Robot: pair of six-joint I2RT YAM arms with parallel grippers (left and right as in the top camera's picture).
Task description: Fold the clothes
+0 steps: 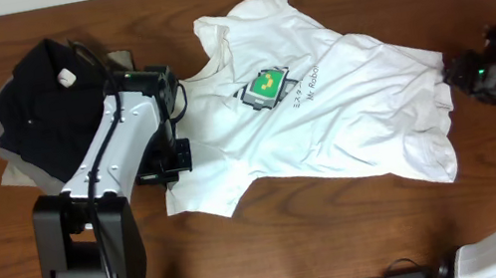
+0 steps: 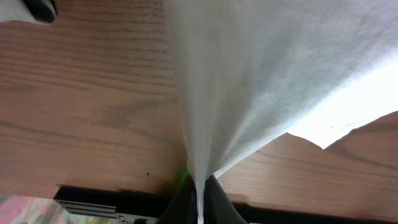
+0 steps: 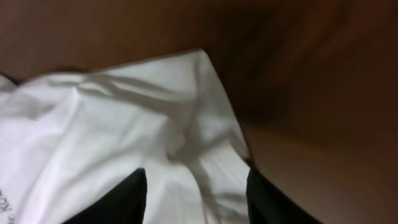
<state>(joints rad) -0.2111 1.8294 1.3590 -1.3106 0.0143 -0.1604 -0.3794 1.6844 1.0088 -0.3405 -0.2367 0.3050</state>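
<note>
Lying rumpled across the centre of the overhead frame, the white T-shirt [image 1: 345,113] should handle as light, limp cotton. Your left gripper [image 2: 199,208] pinches its frame-left edge; your right gripper [image 3: 196,199] straddles the frame-right hem, fingers apart. Take hold at hems or corners.

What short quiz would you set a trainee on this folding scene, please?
1. True or false: the left hand is shut on the white T-shirt.
2. In the overhead view, the black folded garment lies: A) beyond the T-shirt's left edge; B) on top of the T-shirt; C) beyond its right edge.
3. Short answer: does the robot print face up or down?

Key: 1 true; 2 A; 3 up.
</note>
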